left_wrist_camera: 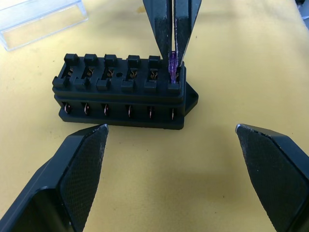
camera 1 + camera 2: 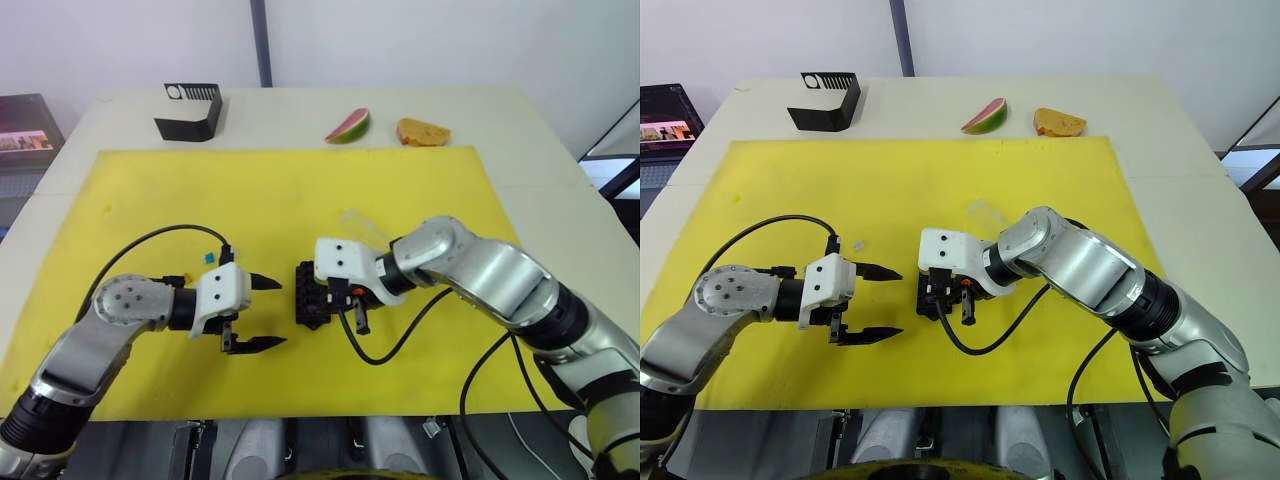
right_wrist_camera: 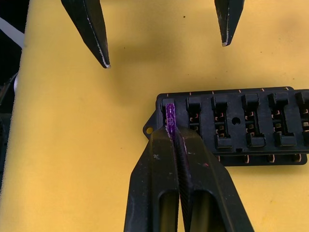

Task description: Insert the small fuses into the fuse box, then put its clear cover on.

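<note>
Fuse box (image 1: 123, 92): black oblong block on the yellow mat (image 2: 300, 190), between the two grippers; long axis runs across the line joining them.
Purple fuse (image 1: 172, 72): upright in the end slot at one corner of the box, partly down, blade edge along the slot.
Right gripper (image 3: 175, 140): fingers clenched on the purple fuse, pointing aslant down onto the end slot; the nearer arm, touching the work.
Left gripper (image 2: 262, 314): fingers released and spread wide, holding nothing; just beside the box on the robot's left, tips aimed at its long side, apart from it.
Key relation: fuse stands at the tips of the right fingers and in line with its slot, so the seating push looks to be straight down along the fuse's own height.
Cover (image 1: 41, 19): clear lid lying on the mat just beyond the box, near the right forearm; not yet fitted.
Other slots: all appear empty.
Risk: judged, a sideways tilt could jam the blades.
</note>
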`<action>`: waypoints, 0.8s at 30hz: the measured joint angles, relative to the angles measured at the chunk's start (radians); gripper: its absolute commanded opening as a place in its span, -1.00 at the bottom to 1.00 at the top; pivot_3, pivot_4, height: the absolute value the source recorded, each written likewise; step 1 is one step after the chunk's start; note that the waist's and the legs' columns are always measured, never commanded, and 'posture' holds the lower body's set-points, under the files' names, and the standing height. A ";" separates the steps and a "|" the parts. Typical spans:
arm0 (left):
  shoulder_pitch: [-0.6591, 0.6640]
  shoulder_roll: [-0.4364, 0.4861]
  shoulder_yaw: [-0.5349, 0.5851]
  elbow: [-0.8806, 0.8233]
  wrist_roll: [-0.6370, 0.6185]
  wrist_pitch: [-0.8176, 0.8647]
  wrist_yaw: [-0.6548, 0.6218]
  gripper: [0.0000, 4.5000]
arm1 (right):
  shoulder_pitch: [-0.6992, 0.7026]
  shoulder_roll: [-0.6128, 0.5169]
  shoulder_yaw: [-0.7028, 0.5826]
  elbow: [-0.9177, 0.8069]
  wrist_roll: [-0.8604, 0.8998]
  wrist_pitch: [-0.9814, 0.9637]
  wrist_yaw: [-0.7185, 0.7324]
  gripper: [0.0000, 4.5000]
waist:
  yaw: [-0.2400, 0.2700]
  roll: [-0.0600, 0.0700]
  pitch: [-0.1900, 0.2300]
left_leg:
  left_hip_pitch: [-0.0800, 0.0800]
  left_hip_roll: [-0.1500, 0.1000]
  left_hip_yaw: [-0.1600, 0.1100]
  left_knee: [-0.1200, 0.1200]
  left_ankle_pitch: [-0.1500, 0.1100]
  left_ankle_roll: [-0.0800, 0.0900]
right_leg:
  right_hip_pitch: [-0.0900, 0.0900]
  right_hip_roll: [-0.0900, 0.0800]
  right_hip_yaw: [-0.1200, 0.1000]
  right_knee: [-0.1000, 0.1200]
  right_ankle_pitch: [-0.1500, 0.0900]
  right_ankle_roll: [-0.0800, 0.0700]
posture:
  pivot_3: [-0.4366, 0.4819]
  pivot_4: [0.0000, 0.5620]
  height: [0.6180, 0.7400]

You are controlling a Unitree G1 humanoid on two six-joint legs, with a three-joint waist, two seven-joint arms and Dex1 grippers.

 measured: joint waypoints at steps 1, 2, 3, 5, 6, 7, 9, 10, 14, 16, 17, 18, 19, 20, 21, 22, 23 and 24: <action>0.000 0.000 0.000 0.000 0.000 0.000 0.000 0.98 | 0.000 0.000 0.000 0.000 -0.001 -0.001 0.000 -1.00 | 0.000 0.000 0.000 | 0.000 0.000 0.000 0.000 0.000 0.000 | 0.000 0.000 0.000 0.000 0.000 0.000 | -0.05 -0.47 1.00; 0.000 -0.001 0.000 0.000 0.000 0.000 0.000 0.98 | 0.000 0.000 0.001 0.000 -0.002 -0.002 -0.001 -1.00 | 0.000 0.000 0.000 | 0.000 0.000 0.000 0.000 0.000 0.000 | 0.000 0.000 0.000 0.000 0.000 0.000 | -0.05 -0.47 1.00; 0.000 -0.001 0.000 0.000 0.000 0.000 0.000 0.98 | 0.000 -0.001 0.003 0.000 -0.003 -0.004 -0.001 -1.00 | 0.000 0.000 0.000 | 0.000 0.000 0.000 0.000 0.000 0.000 | 0.000 0.000 0.000 0.000 0.000 0.000 | -0.05 -0.47 1.00; 0.000 -0.001 0.000 0.000 0.000 0.000 0.000 0.98 | 0.000 -0.004 0.009 0.000 -0.011 -0.012 -0.002 -1.00 | 0.000 0.000 0.000 | 0.000 0.000 0.000 0.000 0.000 0.000 | 0.000 0.000 0.000 0.000 0.000 0.000 | -0.05 -0.47 1.00; 0.000 -0.002 0.000 0.000 0.000 0.000 0.001 0.98 | 0.000 -0.006 0.013 -0.002 -0.017 -0.020 -0.002 -1.00 | 0.000 0.000 0.000 | 0.000 0.000 0.000 0.000 0.000 0.000 | 0.000 0.000 0.000 0.000 0.000 0.000 | -0.05 -0.47 1.00; 0.000 -0.002 0.000 0.000 0.000 0.000 0.001 0.98 | 0.000 -0.008 0.019 -0.005 -0.023 -0.027 -0.002 -1.00 | 0.000 0.000 0.000 | 0.000 0.000 0.000 0.000 0.000 0.000 | 0.000 0.000 0.000 0.000 0.000 0.000 | -0.05 -0.47 1.00; 0.000 -0.003 0.000 0.000 0.000 0.000 0.001 0.98 | 0.000 -0.010 0.027 -0.009 -0.031 -0.033 -0.003 -1.00 | 0.000 0.000 0.000 | 0.000 0.000 0.000 0.000 0.000 0.000 | 0.000 0.000 0.000 0.000 0.000 0.000 | -0.05 -0.47 1.00; 0.000 -0.003 0.000 0.000 0.000 0.001 0.001 0.98 | 0.000 -0.012 0.030 -0.013 -0.034 -0.037 -0.003 -1.00 | 0.000 0.000 0.000 | 0.000 0.000 0.000 0.000 0.000 0.000 | 0.000 0.000 0.000 0.000 0.000 0.000 | -0.05 -0.47 1.00; 0.000 -0.003 0.000 0.000 0.000 0.002 0.003 0.98 | 0.000 -0.015 0.046 -0.022 -0.053 -0.051 -0.003 -1.00 | 0.000 0.000 0.000 | 0.000 0.000 0.000 0.000 0.000 0.000 | 0.000 0.000 0.000 0.000 0.000 0.000 | -0.05 -0.47 1.00; 0.000 -0.003 0.000 0.000 0.000 0.003 0.005 0.98 | 0.000 -0.017 0.052 -0.029 -0.065 -0.056 -0.003 -1.00 | 0.000 0.000 0.000 | 0.000 0.000 0.000 0.000 0.000 0.000 | 0.000 0.000 0.000 0.000 0.000 0.000 | -0.05 -0.47 1.00; 0.000 -0.004 0.000 0.000 0.000 0.004 0.007 0.98 | 0.000 -0.020 0.060 -0.034 -0.075 -0.065 -0.003 -1.00 | 0.000 0.000 0.000 | 0.000 0.000 0.000 0.000 0.000 0.000 | 0.000 0.000 0.000 0.000 0.000 0.000 | -0.05 -0.47 1.00; -0.001 -0.005 0.000 0.000 -0.001 0.005 0.010 0.98 | 0.000 -0.023 0.068 -0.037 -0.083 -0.073 -0.003 -1.00 | 0.000 0.000 0.000 | 0.000 0.000 0.000 0.000 0.000 0.000 | 0.000 0.000 0.000 0.000 0.000 0.000 | -0.05 -0.47 1.00; -0.001 -0.007 0.000 0.000 -0.001 0.007 0.012 0.98 | -0.001 -0.025 0.075 -0.041 -0.093 -0.083 -0.003 -1.00 | 0.000 0.000 0.000 | 0.000 0.000 0.000 0.000 0.000 0.000 | 0.000 0.000 0.000 0.000 0.000 0.000 | -0.05 -0.47 1.00; -0.001 -0.009 0.000 0.000 -0.003 0.009 0.014 0.98 | -0.001 -0.027 0.080 -0.045 -0.102 -0.090 -0.003 -1.00 | 0.000 0.000 0.000 | 0.001 0.000 0.000 0.000 0.000 0.000 | 0.000 0.000 0.000 0.000 0.000 0.000 | -0.05 -0.47 1.00; -0.003 -0.012 0.000 0.000 -0.004 0.019 0.018 0.98 | -0.001 -0.031 0.087 -0.051 -0.113 -0.101 -0.003 -1.00 | 0.000 0.000 0.000 | 0.001 0.000 0.000 0.000 0.000 0.000 | 0.001 0.000 0.000 0.000 0.000 0.000 | -0.05 -0.47 1.00; -0.003 -0.014 0.000 0.000 -0.005 0.026 0.021 0.98 | -0.001 -0.034 0.091 -0.055 -0.120 -0.110 -0.002 -1.00 | 0.000 0.000 0.000 | 0.001 0.000 0.000 0.000 0.000 0.000 | 0.000 0.000 0.000 0.001 0.000 0.000 | -0.05 -0.47 1.00; -0.003 -0.016 0.000 0.000 -0.008 0.031 0.023 0.98 | -0.001 -0.036 0.094 -0.056 -0.124 -0.117 -0.002 -1.00 | 0.000 0.000 0.000 | 0.001 0.000 0.000 0.000 0.000 0.000 | 0.000 0.000 0.000 0.001 0.000 0.000 | -0.05 -0.47 1.00; -0.004 -0.018 0.000 0.000 -0.011 0.041 0.024 0.98 | -0.001 -0.038 0.098 -0.062 -0.133 -0.124 -0.002 -1.00 | 0.000 0.000 0.000 | 0.001 0.000 0.000 0.000 0.000 0.000 | 0.000 0.000 0.000 0.001 0.000 0.000 | -0.05 -0.47 1.00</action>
